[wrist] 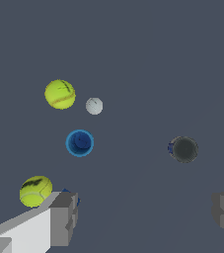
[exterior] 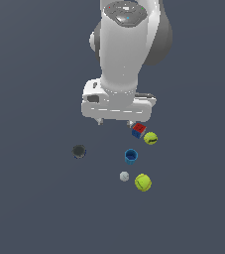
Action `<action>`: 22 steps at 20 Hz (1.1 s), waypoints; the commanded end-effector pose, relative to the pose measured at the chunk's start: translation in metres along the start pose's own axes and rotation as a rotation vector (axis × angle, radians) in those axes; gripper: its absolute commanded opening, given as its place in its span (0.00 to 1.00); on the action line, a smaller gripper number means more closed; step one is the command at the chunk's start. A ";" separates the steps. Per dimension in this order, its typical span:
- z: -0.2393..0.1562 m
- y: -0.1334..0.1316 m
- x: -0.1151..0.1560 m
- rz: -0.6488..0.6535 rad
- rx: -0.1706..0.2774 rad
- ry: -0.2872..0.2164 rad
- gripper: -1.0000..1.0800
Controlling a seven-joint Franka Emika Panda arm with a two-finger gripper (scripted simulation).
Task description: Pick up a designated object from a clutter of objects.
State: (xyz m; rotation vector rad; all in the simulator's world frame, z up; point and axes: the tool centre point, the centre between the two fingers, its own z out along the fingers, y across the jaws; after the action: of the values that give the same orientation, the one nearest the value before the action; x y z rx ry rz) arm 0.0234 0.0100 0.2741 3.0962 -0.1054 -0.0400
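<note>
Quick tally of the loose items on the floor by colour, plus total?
Yellow-green: 2, the tennis ball and the smaller streaked ball
Blue: 1, the cup
Red-and-blue: 1, the cube
Grey-white: 1, the tiny ball
Dark: 1, the round object
Total: 6

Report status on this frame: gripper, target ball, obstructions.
Gripper open, empty, high. Tennis ball untouched on floor. Grey-white ball close beside it.

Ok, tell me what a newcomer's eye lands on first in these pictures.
The big white robot arm fills the top of the exterior view, its open gripper hanging above the clutter. Below it the bright tennis ball stands out, nearest the camera, beside a tiny grey-white ball. A blue cup sits between it and the smaller yellow-green ball.
</note>
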 end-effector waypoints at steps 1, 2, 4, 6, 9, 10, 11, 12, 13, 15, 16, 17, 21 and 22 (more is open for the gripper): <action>0.007 -0.007 0.010 0.047 0.004 0.001 0.96; 0.011 -0.011 0.014 0.068 0.005 0.002 0.96; 0.018 -0.018 0.023 0.112 0.009 0.003 0.96; 0.026 -0.025 0.032 0.156 0.012 0.004 0.96; 0.038 -0.036 0.044 0.222 0.017 0.005 0.96; 0.042 -0.039 0.048 0.244 0.019 0.006 0.96; 0.047 -0.043 0.052 0.266 0.020 0.006 0.96; 0.051 -0.047 0.056 0.288 0.022 0.006 0.96; 0.056 -0.050 0.060 0.310 0.023 0.006 0.96; 0.065 -0.058 0.067 0.354 0.026 0.007 0.96; 0.070 -0.062 0.071 0.376 0.028 0.007 0.96; 0.074 -0.066 0.074 0.398 0.029 0.007 0.96; 0.094 -0.081 0.087 0.486 0.035 0.007 0.96; 0.099 -0.085 0.090 0.508 0.036 0.007 0.96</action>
State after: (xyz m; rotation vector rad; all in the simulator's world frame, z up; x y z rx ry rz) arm 0.1111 0.0791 0.1770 3.0126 -0.8371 -0.0111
